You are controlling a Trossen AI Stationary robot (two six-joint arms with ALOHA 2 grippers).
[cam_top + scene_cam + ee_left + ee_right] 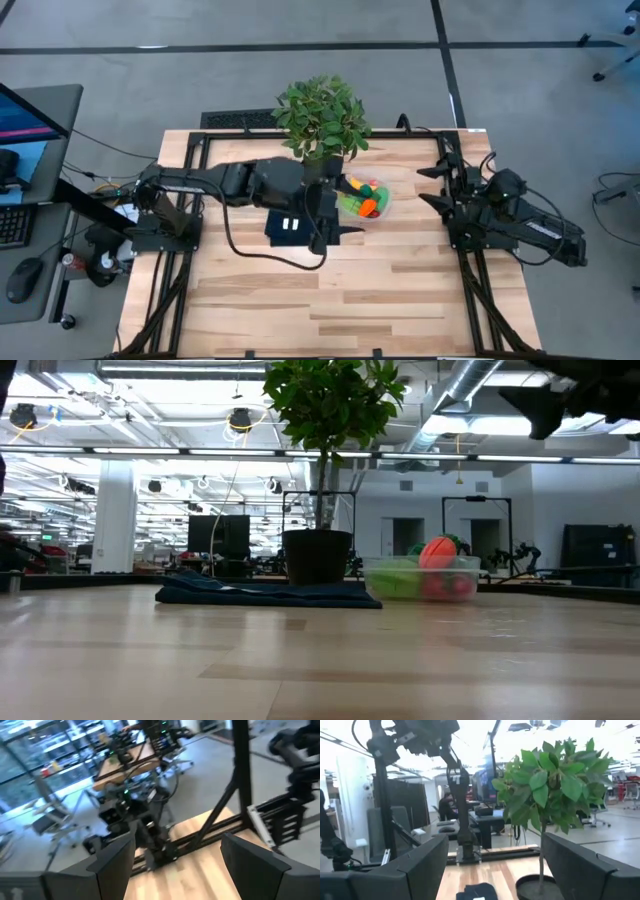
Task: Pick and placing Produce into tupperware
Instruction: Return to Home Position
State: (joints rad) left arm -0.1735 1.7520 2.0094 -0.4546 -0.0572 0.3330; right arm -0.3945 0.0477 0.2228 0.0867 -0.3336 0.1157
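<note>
Produce (366, 198), in green, orange and red pieces, lies heaped inside the clear round tupperware (387, 201). The container stands at mid-frame of the high view on the worktop (400, 290), just below and right of the potted plant (322, 115). A dark blue cloth (285, 226) lies to its left. Left arm (215, 183) extends from the left edge to end beside the tupperware. Left gripper (178, 842): fingers spread, holding nothing. Right gripper (495, 840): at the right edge, fingers spread, empty.
</note>
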